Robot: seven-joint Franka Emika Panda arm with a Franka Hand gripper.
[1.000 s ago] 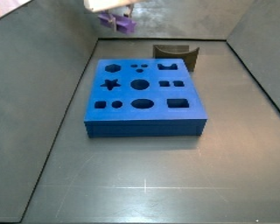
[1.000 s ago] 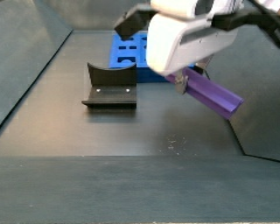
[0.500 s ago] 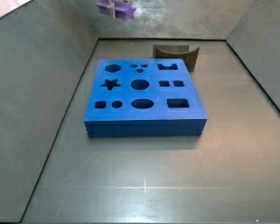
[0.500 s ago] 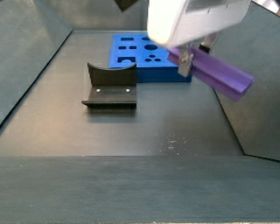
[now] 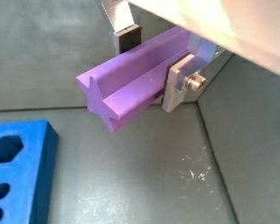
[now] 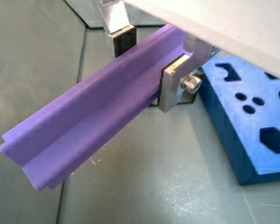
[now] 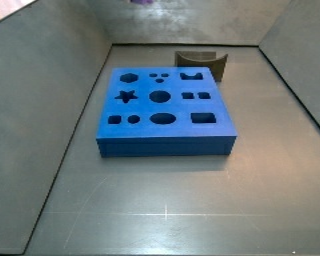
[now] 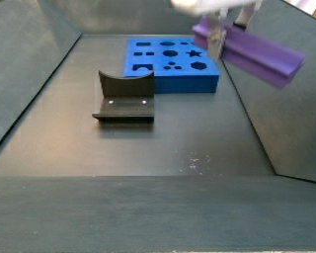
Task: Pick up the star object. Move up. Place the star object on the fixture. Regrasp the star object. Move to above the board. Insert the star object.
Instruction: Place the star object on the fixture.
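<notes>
My gripper (image 5: 152, 59), high above the floor, clamps the star object (image 5: 136, 76) off-centre; it may pivot before the fixture (image 8: 122, 96).

No legible text, label, brand, number or sign appears in any view; the board (image 7: 167, 112), the fixture (image 8: 123, 97), the star object (image 6: 95, 122) and the gripper (image 5: 150, 62), raised above the floor, carry no readable markings.

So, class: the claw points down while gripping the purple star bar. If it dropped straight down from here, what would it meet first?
Probably the bare grey floor beside the blue board, not the fixture. The claw, high up, holds the star bar, whose lower end would likely touch first. Depth is uncertain.
</notes>
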